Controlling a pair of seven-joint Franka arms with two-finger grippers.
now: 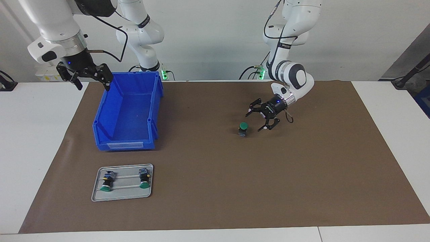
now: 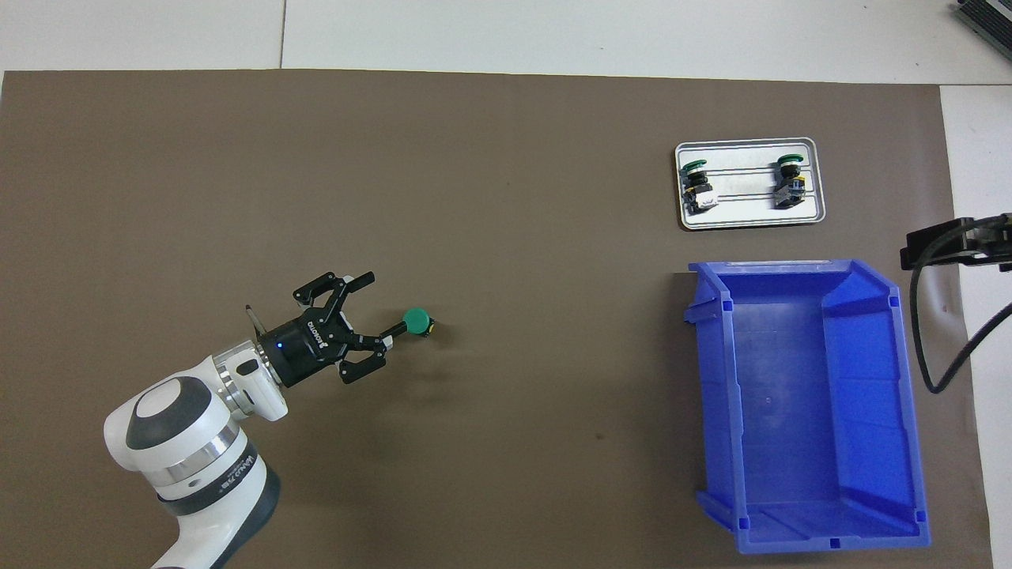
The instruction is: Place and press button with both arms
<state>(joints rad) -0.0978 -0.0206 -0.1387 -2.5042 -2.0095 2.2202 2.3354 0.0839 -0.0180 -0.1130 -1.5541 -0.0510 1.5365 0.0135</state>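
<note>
The brown mat (image 1: pixel 215 188) covers most of the table, and the blue bin (image 1: pixel 129 112) stands empty on it toward the right arm's end, with a pale label strip on its front lip whose writing, if any, cannot be read. The right gripper (image 1: pixel 88 78) hangs high by the bin's end farthest from the robots with its fingers spread and nothing in them; this arm waits. The small metal tray (image 1: pixel 122 196) lies farther from the robots than the bin and holds two spare buttons (image 2: pixel 696 183) lying on their sides. The button (image 1: pixel 243 128) of the task stands upright on the mat, green cap up, toward the left arm's end, free of any grip. The left gripper (image 1: pixel 265 117) is just beside it, fingers splayed and empty, one fingertip seeming to overlap the cap from above, though from the facing camera it looks apart. The placing looks done and the press is next: the pressing finger should come straight down on the cap's centre, since a sideways nudge would probably tip so narrow a body. White lettering on the left gripper's body (image 2: pixel 316 335) is too small to read with confidence.
</note>
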